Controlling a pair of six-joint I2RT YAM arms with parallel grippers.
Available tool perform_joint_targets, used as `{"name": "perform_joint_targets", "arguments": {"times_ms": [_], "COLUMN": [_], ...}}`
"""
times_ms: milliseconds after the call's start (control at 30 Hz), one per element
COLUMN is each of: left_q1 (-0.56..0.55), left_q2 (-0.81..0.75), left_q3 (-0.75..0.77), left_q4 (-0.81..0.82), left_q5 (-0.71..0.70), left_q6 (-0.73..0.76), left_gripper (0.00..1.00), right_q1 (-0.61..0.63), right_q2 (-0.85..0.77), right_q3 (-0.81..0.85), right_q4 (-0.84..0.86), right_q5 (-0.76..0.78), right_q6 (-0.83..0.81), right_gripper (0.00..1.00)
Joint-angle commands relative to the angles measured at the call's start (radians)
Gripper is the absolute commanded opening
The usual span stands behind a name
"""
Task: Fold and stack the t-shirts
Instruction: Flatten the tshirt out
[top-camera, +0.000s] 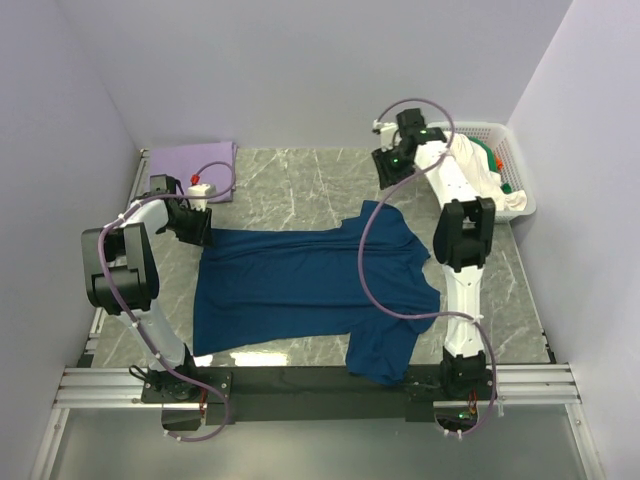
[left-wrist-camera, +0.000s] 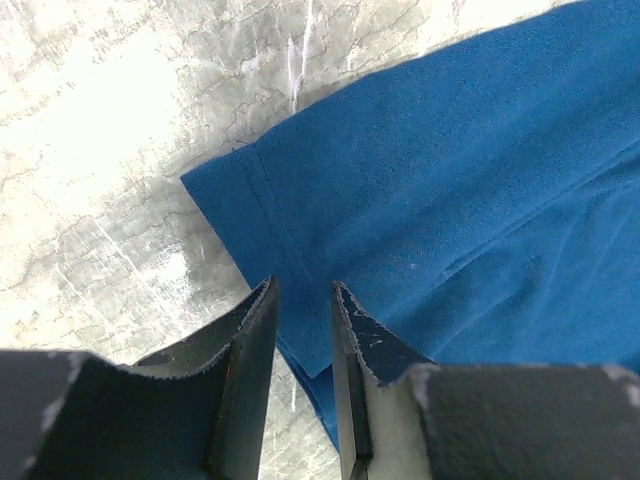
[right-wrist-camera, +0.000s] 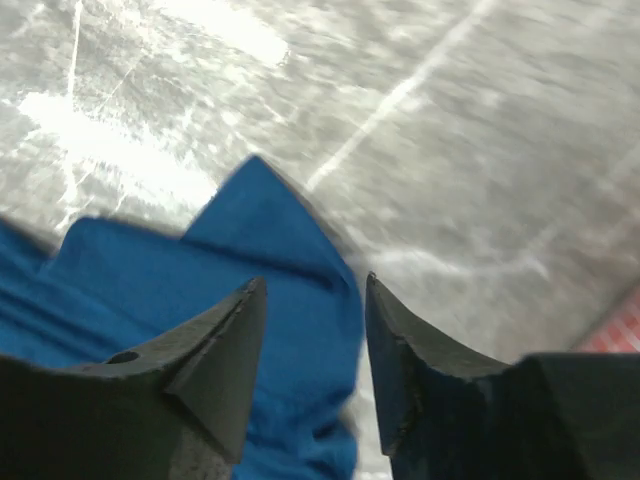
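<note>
The navy t-shirt (top-camera: 300, 285) lies flat on the table (top-camera: 300, 180), ready for folding. My left gripper (left-wrist-camera: 303, 290), narrowly parted, straddles its 10 o'clock hem corner. My right gripper (right-wrist-camera: 314, 282), about half open, hovers over the 1 o'clock sleeve.

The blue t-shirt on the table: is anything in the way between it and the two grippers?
Nothing visible does. The left gripper hangs right over the blue t-shirt at its hem corner, the right gripper over another corner, with only the table beside them.
</note>
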Motion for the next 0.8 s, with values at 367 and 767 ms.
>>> {"name": "perform_joint_targets", "arguments": {"times_ms": [367,767], "left_q1": [0.003,0.003], "left_q2": [0.006,0.028], "left_q3": [0.031,0.059], "left_q4": [-0.012,-0.006], "left_q5": [0.01,0.009], "left_q6": [0.035,0.026], "left_gripper": [0.34,0.34], "right_q1": [0.135,0.141], "right_q2": [0.129,0.193], "right_q3": [-0.023,0.084], "right_q4": [0.077,0.018], "right_q5": [0.147,0.168], "right_q6": [-0.077,-0.097], "right_gripper": [0.57,0.55]}}
